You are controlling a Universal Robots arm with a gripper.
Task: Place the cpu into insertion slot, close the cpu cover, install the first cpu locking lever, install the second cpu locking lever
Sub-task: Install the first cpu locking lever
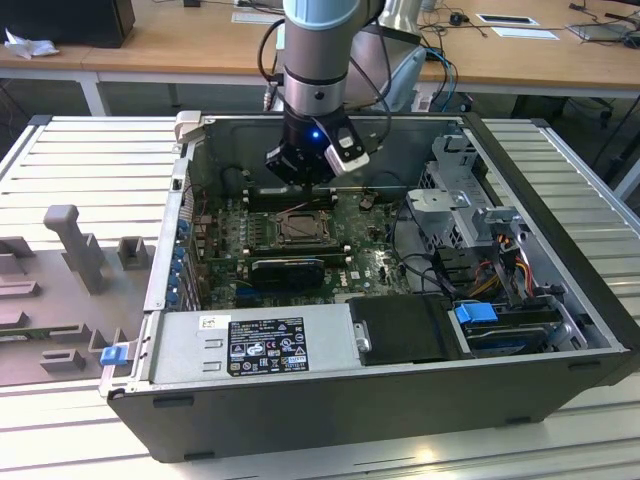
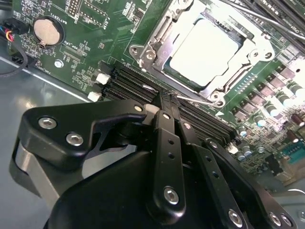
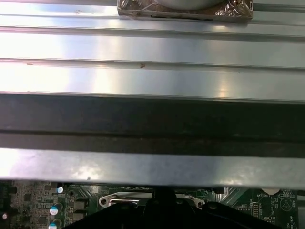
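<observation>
Claw [image 2: 169,102] pinched together — tips at a thin lever [image 2: 198,100] beside the cpu [image 2: 205,50].

An open computer case [image 1: 560,300] lies on a ribbed metal table [image 1: 90,165], its green motherboard [image 1: 225,245] exposed, with a silver power supply [image 1: 250,340] along the near wall, a black box [image 1: 405,330] just beside it toward the exterior view's right, and a metal drive cage [image 1: 455,185] with coloured cables [image 1: 510,265] on that same side. Grey moulded fixtures [image 1: 75,245] stand on the table toward the exterior view's left, and wooden desks [image 1: 150,45] run behind. In the second wrist view, a round coin battery [image 2: 47,31] sits on the board, with black memory slots [image 2: 138,83] nearby and a cluster of cylindrical capacitors [image 2: 281,98] well apart.
</observation>
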